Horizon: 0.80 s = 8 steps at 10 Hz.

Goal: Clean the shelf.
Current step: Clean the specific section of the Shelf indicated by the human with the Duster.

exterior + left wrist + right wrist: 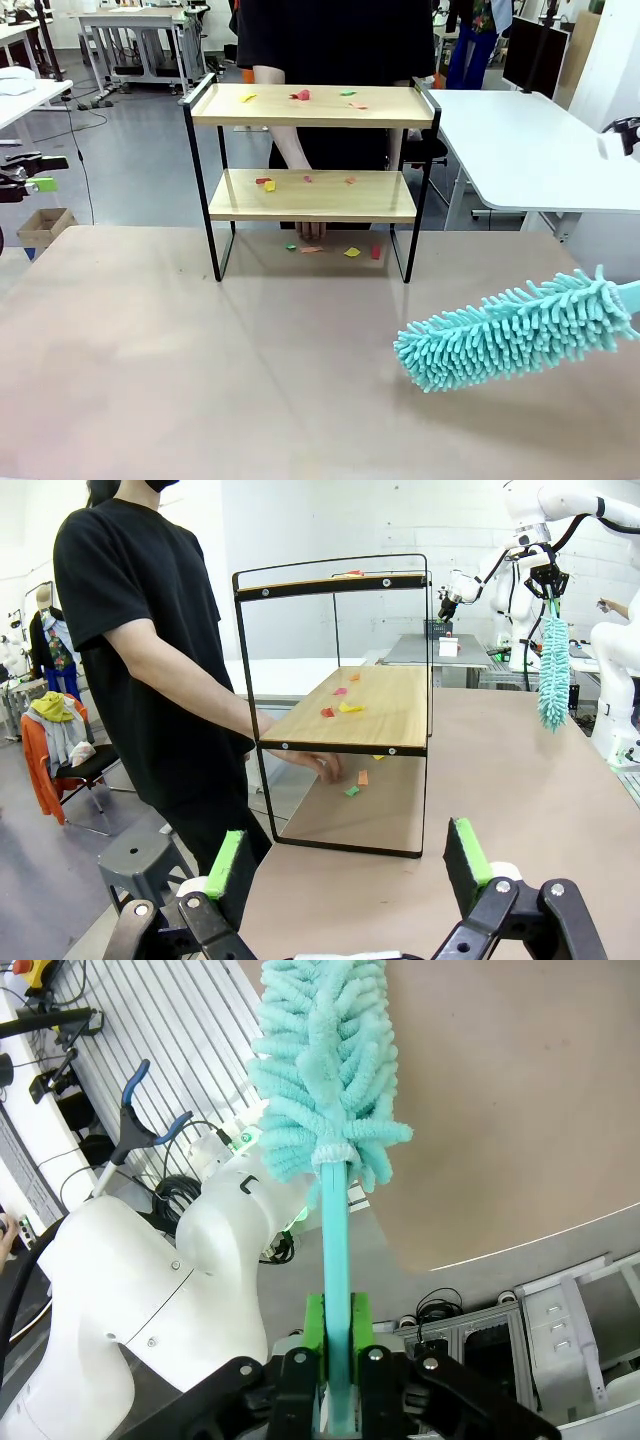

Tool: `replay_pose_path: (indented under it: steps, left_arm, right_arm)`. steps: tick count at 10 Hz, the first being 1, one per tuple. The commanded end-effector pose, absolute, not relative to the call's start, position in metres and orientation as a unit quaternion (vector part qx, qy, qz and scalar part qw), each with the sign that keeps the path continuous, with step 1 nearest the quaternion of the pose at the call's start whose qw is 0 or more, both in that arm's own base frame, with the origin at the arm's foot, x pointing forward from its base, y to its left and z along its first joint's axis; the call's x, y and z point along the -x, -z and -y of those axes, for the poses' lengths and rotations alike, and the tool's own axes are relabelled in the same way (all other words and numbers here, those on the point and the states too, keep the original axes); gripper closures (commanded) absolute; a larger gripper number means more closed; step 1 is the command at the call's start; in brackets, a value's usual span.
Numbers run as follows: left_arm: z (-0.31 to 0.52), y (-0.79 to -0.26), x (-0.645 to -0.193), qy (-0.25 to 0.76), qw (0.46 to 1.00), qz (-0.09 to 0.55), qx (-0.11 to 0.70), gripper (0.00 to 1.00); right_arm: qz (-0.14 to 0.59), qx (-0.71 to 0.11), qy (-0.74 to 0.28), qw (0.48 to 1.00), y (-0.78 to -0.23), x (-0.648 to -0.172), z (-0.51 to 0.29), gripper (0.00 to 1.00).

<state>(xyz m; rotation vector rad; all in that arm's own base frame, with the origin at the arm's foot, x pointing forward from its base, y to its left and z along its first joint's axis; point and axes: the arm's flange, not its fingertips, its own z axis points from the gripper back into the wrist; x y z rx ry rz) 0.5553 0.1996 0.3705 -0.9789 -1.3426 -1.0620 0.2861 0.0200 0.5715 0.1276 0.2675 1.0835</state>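
Shelf (310, 210) with two wooden boards in a thin black frame, standing at the far side of the brown table (200, 350), straight ahead between the two arms. Small coloured paper scraps (302, 96) lie scattered on the top board, more on the lower board, and a few on the table underneath it. A person stands just behind, with one hand (312, 230) resting on the table under the lower board.

The right gripper (337, 1325) is pinching the handle of a fluffy turquoise duster (515, 330), whose head hangs over the near right part of the table, well apart from the shelf. The left gripper (347, 858) is spread wide and holds nothing, off to the left.

Nothing is steadying the shelf, so a firm sweep could likely shove or tip the light frame. Brushed scraps would probably drop onto the table rather than be gathered. The duster could also brush the person's hand, which lies close to the lowest scraps.

A small cardboard box (45, 225) sits on the floor at the left; its contents cannot be made out.
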Motion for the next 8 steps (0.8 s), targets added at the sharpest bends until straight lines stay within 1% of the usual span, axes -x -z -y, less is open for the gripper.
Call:
replay_pose_path:
  steps: [1, 8]
  left_arm:
    - [-0.1992, -0.3735, -0.5537, 0.450, 0.551, 0.569, 0.413, 0.00]
    - [-0.1992, -0.3735, -0.5537, 0.450, 0.551, 0.569, 0.413, 0.00]
  right_arm:
    - [-0.128, -0.057, -0.514, 0.846, -0.5717, -0.2855, -0.0205, 0.87]
    - [-0.128, -0.057, -0.514, 0.846, -0.5717, -0.2855, -0.0205, 0.87]
